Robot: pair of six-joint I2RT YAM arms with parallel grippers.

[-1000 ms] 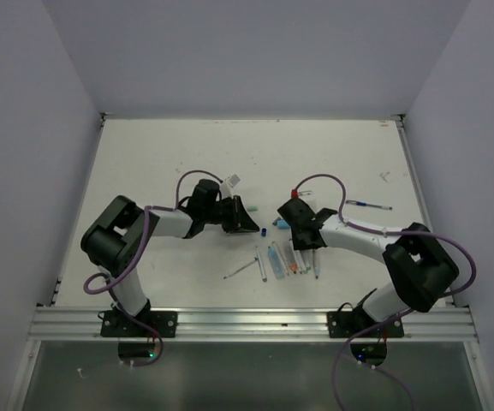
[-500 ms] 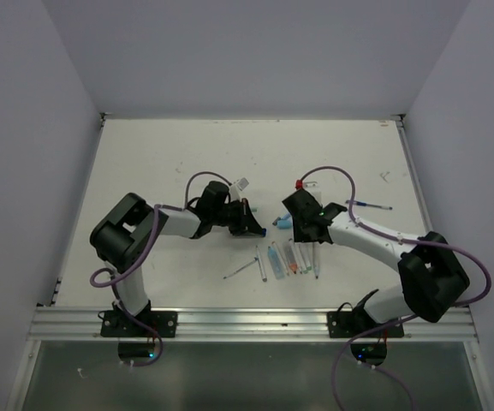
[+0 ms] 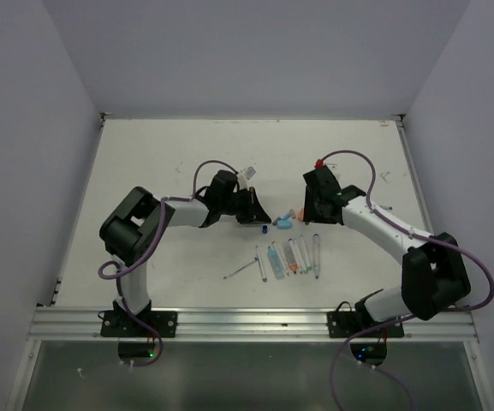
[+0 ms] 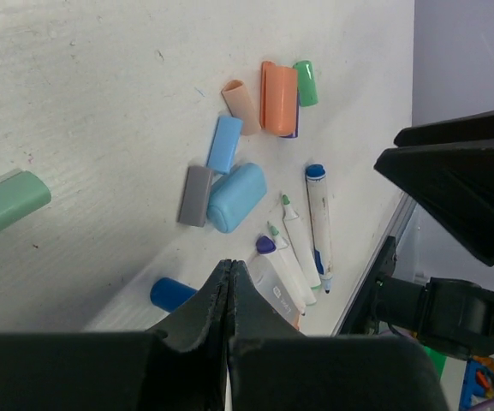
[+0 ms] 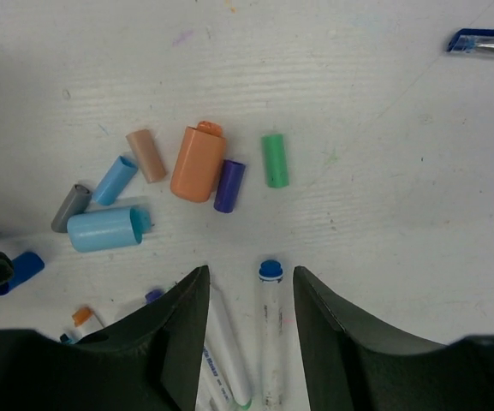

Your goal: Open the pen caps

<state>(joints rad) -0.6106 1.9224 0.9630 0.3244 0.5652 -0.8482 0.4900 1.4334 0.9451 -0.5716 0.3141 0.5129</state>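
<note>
counter (image 5: pixel 358 103): purple cap (image 5: pixel 229 185) touching orange cap (image 5: pixel 198 163), green cap (image 5: pixel 273 160) just beyond; light blue cap (image 5: pixel 105 229) lower left of orange cap; pens (image 5: pixel 270 342) below. left tool (image 4: pixel 229 270) pressed together, empty. right tool (image 5: pixel 248 278) parted, empty.

Caps (image 5: pixel 197 163) crowd the gap between left gripper (image 4: pixel 229 265) and right gripper (image 5: pixel 248 274); pens (image 3: pixel 291 257) block the near side; far table (image 3: pixel 161 154) bare

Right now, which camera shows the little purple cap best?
Right wrist: the purple cap lies fully in sight, beside the big orange cap. The left wrist view shows only a sliver past the orange cap; the top view is too small to pick it out.
</note>
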